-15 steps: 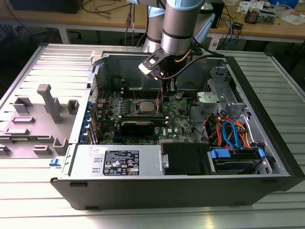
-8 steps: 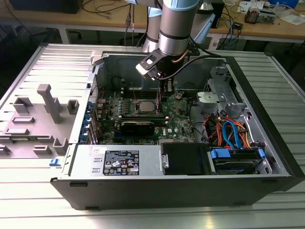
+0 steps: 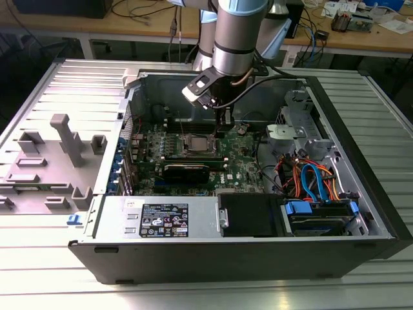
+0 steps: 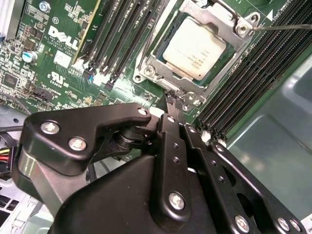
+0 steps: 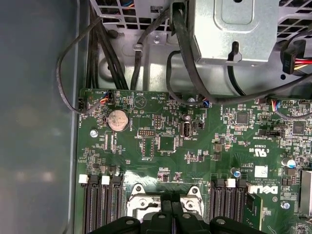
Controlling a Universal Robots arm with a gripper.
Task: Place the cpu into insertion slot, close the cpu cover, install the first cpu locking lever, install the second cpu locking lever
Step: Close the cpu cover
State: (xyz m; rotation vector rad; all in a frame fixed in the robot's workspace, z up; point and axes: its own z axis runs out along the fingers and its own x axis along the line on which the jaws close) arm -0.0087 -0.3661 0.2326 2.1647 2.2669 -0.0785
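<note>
Tool (image 4: 174,105): black, matte, bolted links. The fingers were drawn narrow, tips almost together; I could not tell whether anything was pinched between them.
Cpu (image 4: 194,48): flat square with a dull silvery top, seated in the insertion slot (image 4: 146,72) just beyond the tool tips.
Cpu cover (image 4: 214,17): thin silvery frame, lying flat around the cpu.
Locking lever (image 4: 282,27): thin bright rod past the cover's far corner.
Room: long black memory slots (image 4: 253,68) crowded both sides of the tool.
First wrist view: round coin battery (image 5: 117,119) and grey metal cage (image 5: 229,29) lay well beyond the tool.
Exterior view: open computer case (image 3: 258,258) lay on a ribbed counter (image 3: 39,284).
</note>
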